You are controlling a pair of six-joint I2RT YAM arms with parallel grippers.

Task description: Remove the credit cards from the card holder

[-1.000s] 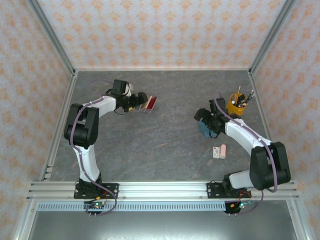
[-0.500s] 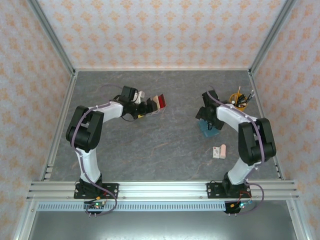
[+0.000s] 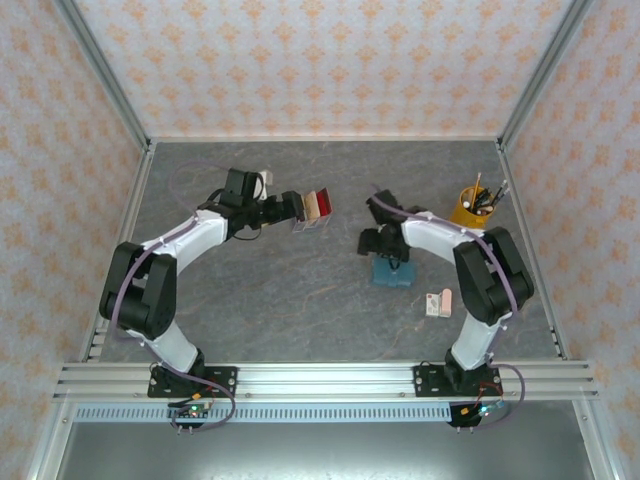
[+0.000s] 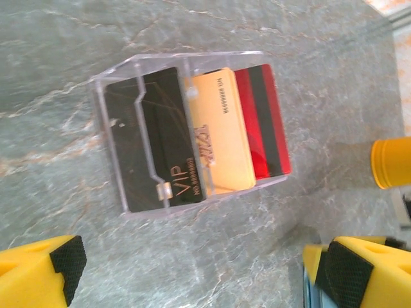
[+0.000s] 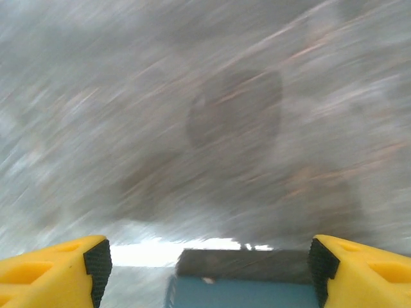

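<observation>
The credit cards (image 4: 212,131) sit side by side in a stand (image 4: 148,64) left of centre; the card holder (image 3: 392,273) lies to its right (slightly nearer the arms), a box (image 3: 438,303) right of that, a pen cup (image 3: 467,209) behind the box

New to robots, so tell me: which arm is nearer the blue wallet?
Right. The blue wallet lies between the right fingers; the left fingers are well off to its left, by the clear card stand.
</observation>
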